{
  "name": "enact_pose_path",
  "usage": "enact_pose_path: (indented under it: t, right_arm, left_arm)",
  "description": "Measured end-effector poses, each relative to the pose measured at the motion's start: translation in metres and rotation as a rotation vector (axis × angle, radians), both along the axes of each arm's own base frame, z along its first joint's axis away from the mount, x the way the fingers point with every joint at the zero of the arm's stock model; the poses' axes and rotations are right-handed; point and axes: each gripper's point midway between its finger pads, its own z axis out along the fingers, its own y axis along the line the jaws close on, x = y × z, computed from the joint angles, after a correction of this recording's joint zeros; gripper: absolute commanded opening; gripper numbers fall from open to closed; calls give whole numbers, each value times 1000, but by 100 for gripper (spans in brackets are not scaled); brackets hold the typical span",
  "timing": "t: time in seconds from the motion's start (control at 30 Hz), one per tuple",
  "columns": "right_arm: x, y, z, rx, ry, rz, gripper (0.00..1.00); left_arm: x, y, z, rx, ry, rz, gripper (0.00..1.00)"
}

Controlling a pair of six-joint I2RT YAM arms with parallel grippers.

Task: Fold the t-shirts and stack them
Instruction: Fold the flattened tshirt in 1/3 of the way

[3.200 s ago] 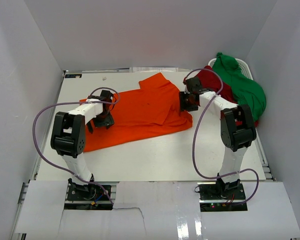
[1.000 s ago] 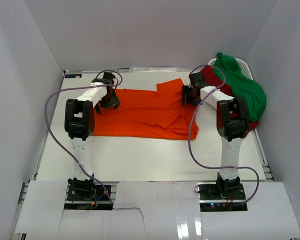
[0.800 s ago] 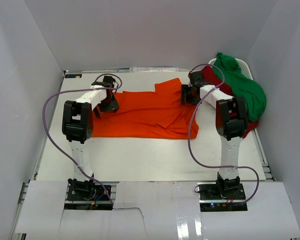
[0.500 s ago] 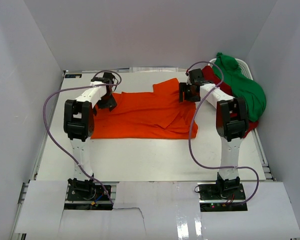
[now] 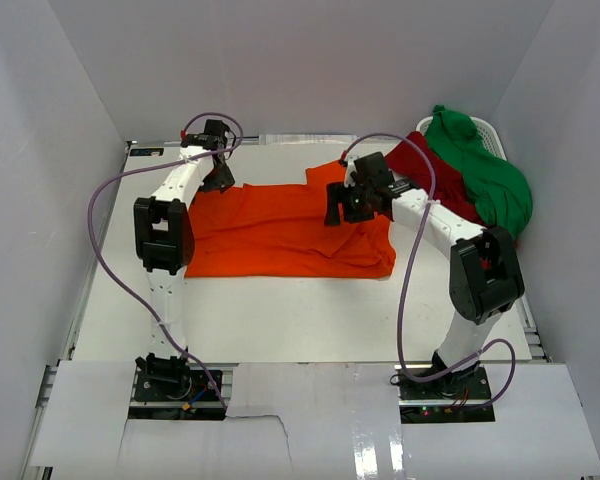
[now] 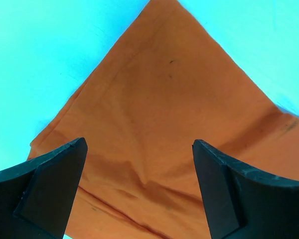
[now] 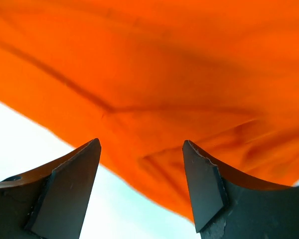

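Note:
The bright orange t-shirt lies spread across the middle of the table, with a raised flap at its far right. It also shows in the left wrist view and in the right wrist view. My left gripper is open and empty above the shirt's far left corner. My right gripper is open and empty above the shirt's far right part, near its edge. The dark red t-shirt and the green t-shirt lie bunched in a heap at the far right.
A white basket holds the heap of shirts at the far right corner. White walls close in the table on the left, back and right. Purple cables loop from both arms.
The orange shirt was pulled back and straightened. My left gripper has moved to the far left corner. My right gripper has let go and swung left over the shirt.

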Motion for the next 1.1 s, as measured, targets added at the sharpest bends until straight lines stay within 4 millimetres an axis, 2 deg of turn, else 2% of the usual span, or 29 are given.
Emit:
enact_pose_path:
  t: [0.13,0.27,0.43,0.67,0.9,1.1]
  right_arm:
    - [-45,15,-31,2,121,48,71]
    - [-67,17,-49,-9,193,47,68]
    - [-76,21,-55,-17,208,51,65]
    - [-85,26,-59,-18,225,55,62]
    - [-84,25,-64,-30,229,44,58]
    - [-84,24,-76,-50,249,38,53]
  left_arm:
    - [1,3,-16,17,32,6,98]
    - [3,4,-37,20,67,12,98]
    - [6,7,-51,16,85,21,98]
    - [8,28,-52,9,74,87,98]
    - [8,50,-52,6,56,160,98]
    - [6,52,-52,6,49,173,98]
